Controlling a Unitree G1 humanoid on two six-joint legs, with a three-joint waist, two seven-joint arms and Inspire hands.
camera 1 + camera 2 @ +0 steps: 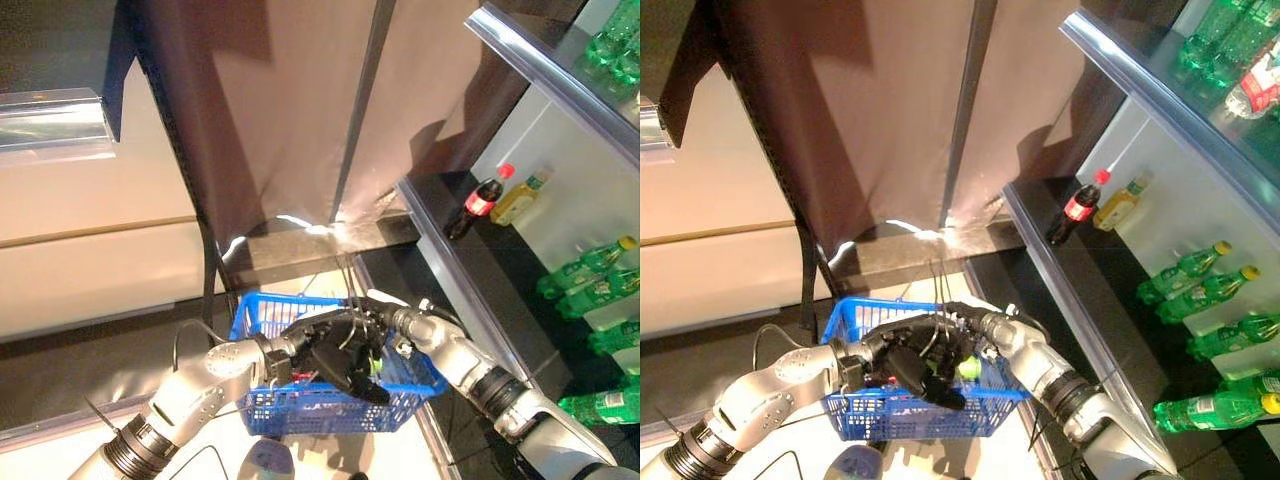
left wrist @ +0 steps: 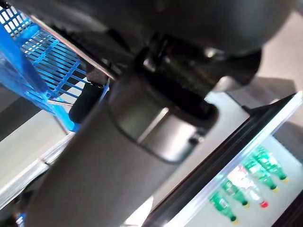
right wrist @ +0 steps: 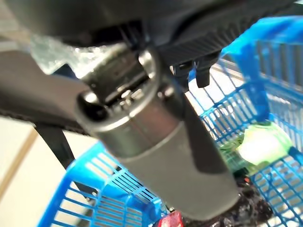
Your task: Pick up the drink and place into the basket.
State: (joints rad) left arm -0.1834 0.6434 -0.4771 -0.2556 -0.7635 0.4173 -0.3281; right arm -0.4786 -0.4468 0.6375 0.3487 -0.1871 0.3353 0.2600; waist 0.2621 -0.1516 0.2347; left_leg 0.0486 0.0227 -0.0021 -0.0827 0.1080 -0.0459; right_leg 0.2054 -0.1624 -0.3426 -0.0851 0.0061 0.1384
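Observation:
A blue plastic basket [image 1: 262, 412] hangs in the air in front of me. My left hand [image 1: 300, 348] comes in from the lower left and is curled round its wire handle [image 2: 71, 46]. My right hand [image 1: 350, 325] reaches in from the right and sits low over the basket's inside, crossing the left hand. A green drink bottle [image 3: 259, 144] lies on the basket's floor, showing as a green patch [image 1: 968, 368] beside the dark hands. Something red [image 3: 170, 221] lies in the basket too. Whether the right hand touches the bottle is hidden.
A lit drinks shelf stands on my right: a cola bottle [image 1: 478, 205] and a yellowish bottle [image 1: 520, 197] stand on a dark ledge, with rows of green bottles [image 1: 585, 265] lower down and above. A brown panel and a pale counter [image 1: 90, 250] lie ahead and left.

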